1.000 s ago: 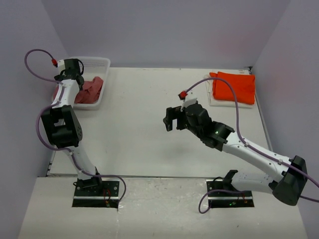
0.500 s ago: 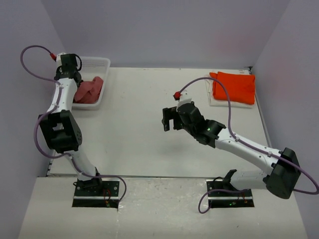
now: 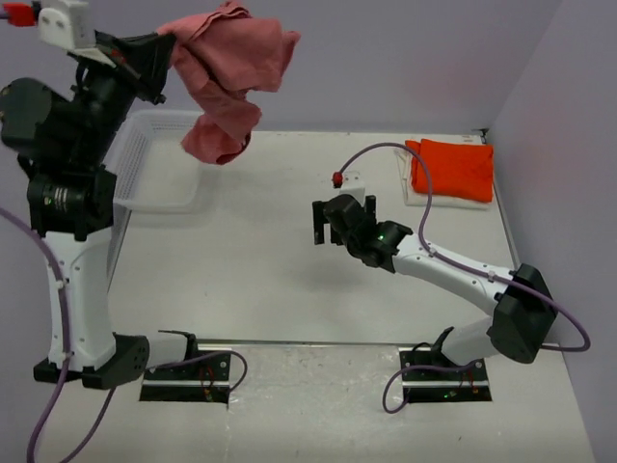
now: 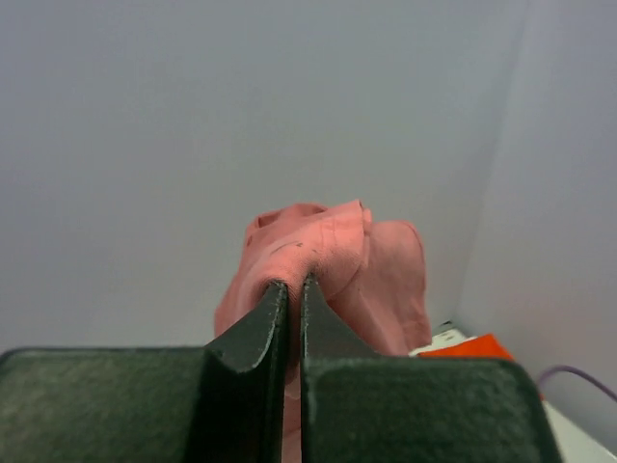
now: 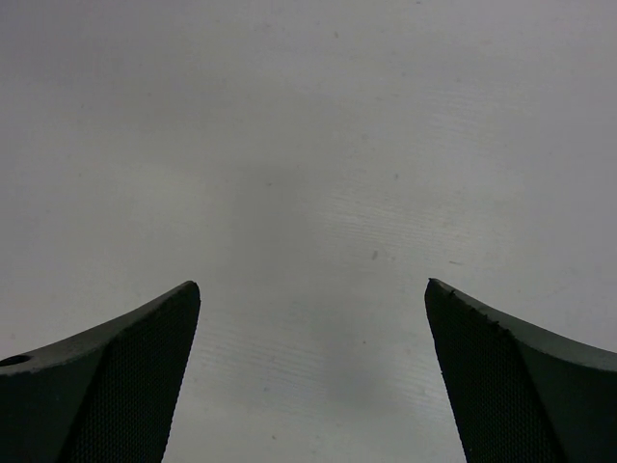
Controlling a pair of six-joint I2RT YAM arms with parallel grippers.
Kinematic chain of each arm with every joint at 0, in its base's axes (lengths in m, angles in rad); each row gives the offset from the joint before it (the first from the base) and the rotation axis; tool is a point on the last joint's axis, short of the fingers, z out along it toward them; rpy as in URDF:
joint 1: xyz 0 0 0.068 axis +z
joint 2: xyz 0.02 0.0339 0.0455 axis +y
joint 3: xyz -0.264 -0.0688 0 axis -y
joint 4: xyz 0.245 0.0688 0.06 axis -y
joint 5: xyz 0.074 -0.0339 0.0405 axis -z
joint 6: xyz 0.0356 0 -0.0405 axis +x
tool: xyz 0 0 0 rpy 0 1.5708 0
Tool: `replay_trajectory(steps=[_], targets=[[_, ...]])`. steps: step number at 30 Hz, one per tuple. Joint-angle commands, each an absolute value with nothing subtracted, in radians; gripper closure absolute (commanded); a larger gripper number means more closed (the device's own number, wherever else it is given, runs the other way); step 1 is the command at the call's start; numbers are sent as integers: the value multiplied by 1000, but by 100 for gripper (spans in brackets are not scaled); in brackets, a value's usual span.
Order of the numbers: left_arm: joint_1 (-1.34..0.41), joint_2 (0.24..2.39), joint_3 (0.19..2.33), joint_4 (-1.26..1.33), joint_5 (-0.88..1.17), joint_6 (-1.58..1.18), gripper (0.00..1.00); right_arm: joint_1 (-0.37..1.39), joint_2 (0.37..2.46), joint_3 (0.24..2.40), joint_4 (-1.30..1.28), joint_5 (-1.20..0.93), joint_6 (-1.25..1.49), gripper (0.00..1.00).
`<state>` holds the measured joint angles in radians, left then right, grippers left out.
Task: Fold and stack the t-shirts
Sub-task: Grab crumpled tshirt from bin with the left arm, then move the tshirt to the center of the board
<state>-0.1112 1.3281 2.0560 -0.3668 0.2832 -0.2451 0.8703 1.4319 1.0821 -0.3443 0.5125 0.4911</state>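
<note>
- We see the left gripper (image 3: pixel 166 50) pressed together on a bunched fold of the rose-red t-shirt (image 3: pixel 231 68), held high above the white mesh basket (image 3: pixel 162 204).
- In the left wrist view, the left gripper (image 4: pixel 294 285) has its two dark jaws nearly meeting, with the pink cloth (image 4: pixel 352 260) pinched between the tips and bulging out beyond them.
- The rose-red t-shirt hangs crumpled and unfolded in the air, and its lowest part dangles over the basket's right side; it does not touch the desk (image 3: pixel 270 280).
- The bright orange t-shirt (image 3: pixel 453 169) lies folded flat on the desk, well apart from the basket, at the far right corner.
- Under the orange one, a white t-shirt (image 3: pixel 408 185) shows only as a thin rim along its left and near edges.
- The right gripper (image 3: pixel 340 220) is spread wide and holds nothing; it hovers over the bare desk, between the basket and the orange t-shirt.
- In the right wrist view, the right gripper (image 5: pixel 313 289) shows its two jaws far apart, with only the desk surface (image 5: pixel 308 145) between them.
</note>
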Motion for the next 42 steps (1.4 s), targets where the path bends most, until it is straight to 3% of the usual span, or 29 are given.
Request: replay_trajectory(steps=[1, 6, 12, 16, 21, 28, 32, 33, 36, 42], targets=[[-104, 1229, 2007, -260, 501, -342, 100, 874, 1395, 1150, -449, 725, 643, 1], [-104, 1102, 1728, -181, 563, -416, 100, 885, 1266, 1128, -525, 891, 684, 1], [-104, 1028, 1274, -98, 537, -500, 100, 893, 1124, 1111, -483, 737, 572, 1], [-107, 1122, 1021, -55, 408, -512, 100, 893, 1155, 1098, -422, 612, 486, 1], [-110, 1380, 1018, -19, 252, -486, 100, 897, 1302, 1196, -506, 502, 506, 1], [-107, 1480, 1180, -48, 215, -518, 100, 922, 1355, 1115, -499, 335, 552, 2], [-107, 1482, 1166, -51, 244, -529, 96, 934, 1361, 996, -425, 194, 587, 16], [-107, 1479, 1160, -51, 245, -529, 96, 942, 1367, 979, -416, 184, 603, 31], [-107, 1479, 1154, -55, 242, -528, 96, 972, 1399, 920, -367, 144, 630, 48], [-107, 1494, 1161, -58, 267, -535, 97, 1077, 1528, 926, -318, 143, 663, 47]])
